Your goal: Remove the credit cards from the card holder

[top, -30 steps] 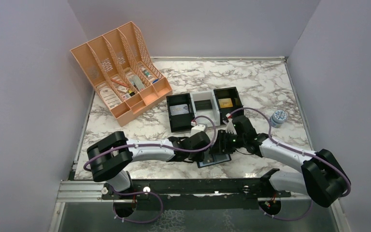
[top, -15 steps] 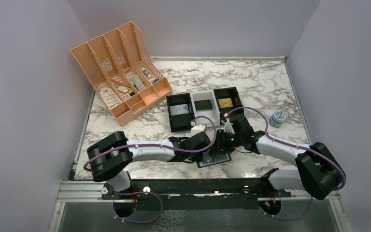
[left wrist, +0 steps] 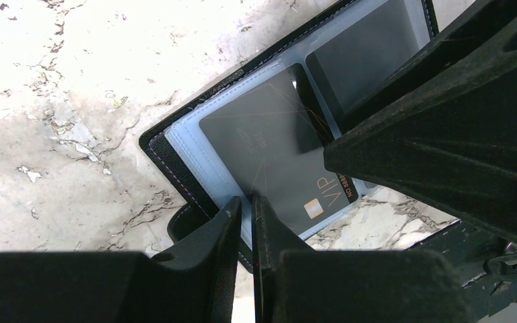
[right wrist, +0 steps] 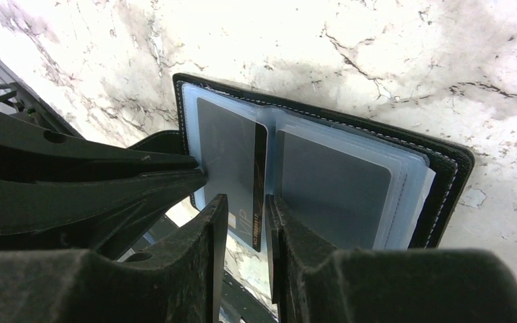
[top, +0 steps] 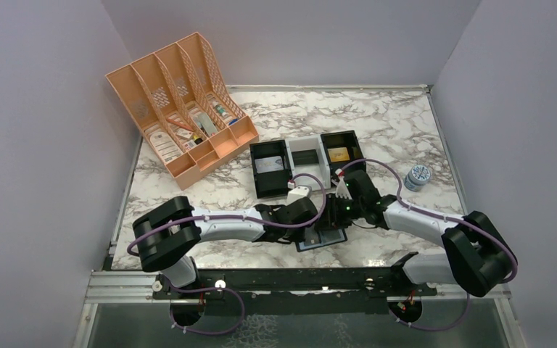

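The left gripper (left wrist: 246,202) and the right gripper (right wrist: 246,198) met low over the card holder (top: 324,241), which lay open and flat on the marble table (top: 392,123) near its front edge, between the two arms.

The left gripper's jaws were almost closed, with only a thin slit between them. Their tips sat at the edge of the holder's clear plastic page, by the black border. I could not tell whether they pinched that page or only touched it.

The right gripper's jaws stood a little apart, tips down over the edge of a dark grey card (left wrist: 269,141) marked VIP. That card sat partly in the clear pocket on one half of the holder, its black-striped long edge towards the holder's middle fold. I could not tell whether the jaws had hold of it. The other half held a grey pocket.

Beyond the holder stood a black-and-white tray (top: 288,163) with three compartments. To its right was a small round jar (top: 418,176). At the far left leaned an orange file rack (top: 178,101) with small items in it.
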{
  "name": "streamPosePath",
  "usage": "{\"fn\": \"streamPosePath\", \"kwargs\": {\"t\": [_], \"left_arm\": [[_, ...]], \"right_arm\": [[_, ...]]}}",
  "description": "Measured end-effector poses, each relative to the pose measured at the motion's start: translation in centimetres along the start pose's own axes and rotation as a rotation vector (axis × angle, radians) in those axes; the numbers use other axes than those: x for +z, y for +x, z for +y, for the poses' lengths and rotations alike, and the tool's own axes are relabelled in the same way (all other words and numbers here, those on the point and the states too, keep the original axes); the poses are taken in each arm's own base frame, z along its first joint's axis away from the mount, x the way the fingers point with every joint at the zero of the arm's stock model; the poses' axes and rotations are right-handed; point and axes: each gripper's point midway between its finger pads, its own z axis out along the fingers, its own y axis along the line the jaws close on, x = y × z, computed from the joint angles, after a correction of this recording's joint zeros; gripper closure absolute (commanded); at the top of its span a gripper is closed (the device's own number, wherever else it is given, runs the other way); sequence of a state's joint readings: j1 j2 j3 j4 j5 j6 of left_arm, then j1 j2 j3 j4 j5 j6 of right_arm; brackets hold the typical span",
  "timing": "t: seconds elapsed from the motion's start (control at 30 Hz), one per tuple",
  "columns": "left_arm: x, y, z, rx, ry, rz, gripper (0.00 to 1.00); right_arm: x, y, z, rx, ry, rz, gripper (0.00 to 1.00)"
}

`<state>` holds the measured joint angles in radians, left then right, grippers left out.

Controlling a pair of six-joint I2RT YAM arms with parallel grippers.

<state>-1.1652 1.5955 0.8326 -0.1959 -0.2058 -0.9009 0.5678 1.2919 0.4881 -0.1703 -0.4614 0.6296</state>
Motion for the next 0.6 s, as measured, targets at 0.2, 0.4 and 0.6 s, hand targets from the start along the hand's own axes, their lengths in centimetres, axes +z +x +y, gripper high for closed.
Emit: {"fn": "streamPosePath", "kwargs": {"t": [0.2,0.4,0.6], "left_arm": [[0.05,-0.03,-0.01,0.009,-0.004,0.003,0.86],[0.05,-0.04,0.0,0.015,-0.004,0.003,0.87],[0.05,-0.04,0.02,0.016,-0.005,0.003,0.87]], "right_arm": [[0.51,0.38,-0.47,0.007,0.003,0.013,0.75],[0.82,0.82,-0.36,0.016,-0.027,0.016,0.82],[0.86,0.88,-0.08,0.029,-0.045,0.015,0.87]]}}
